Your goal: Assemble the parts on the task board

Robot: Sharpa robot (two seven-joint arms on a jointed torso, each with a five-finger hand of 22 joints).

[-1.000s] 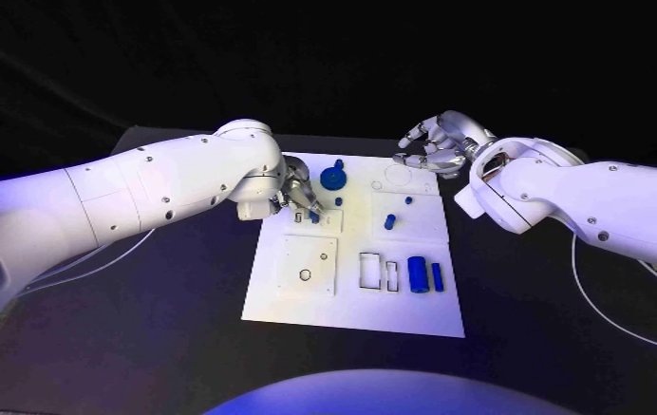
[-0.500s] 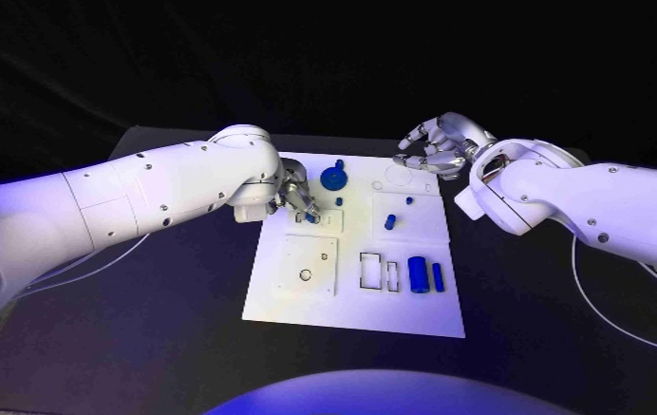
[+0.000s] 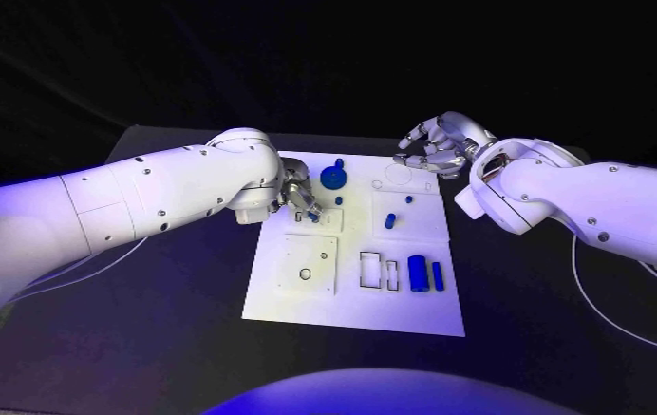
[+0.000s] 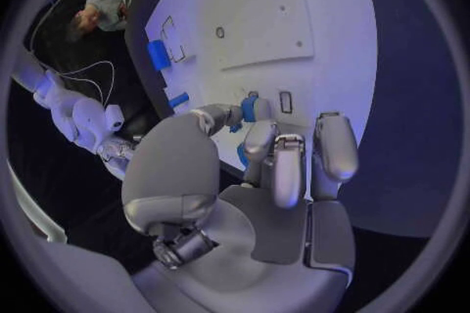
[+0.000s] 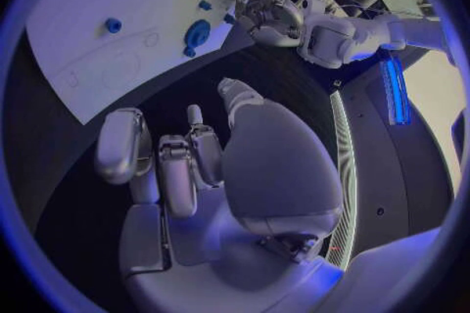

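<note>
Task board (image 3: 294, 306) lies mid-table, unmoved. Left hand (image 3: 300, 197) edges slightly farther over the board's left edge, pinching a small blue part (image 4: 257, 108) near its slot, so insertion looks imminent. Right hand (image 3: 439, 144) stays hovering at the far right corner, fingers curled, empty.

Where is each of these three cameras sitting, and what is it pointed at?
Head view: on the robot's head, looking down at the task board; both white arms show.
Left wrist view: behind the left robot hand, facing the board, where it pinches a blue part.
Right wrist view: behind the right robot hand, facing the board's edge.
All share the board.
</note>
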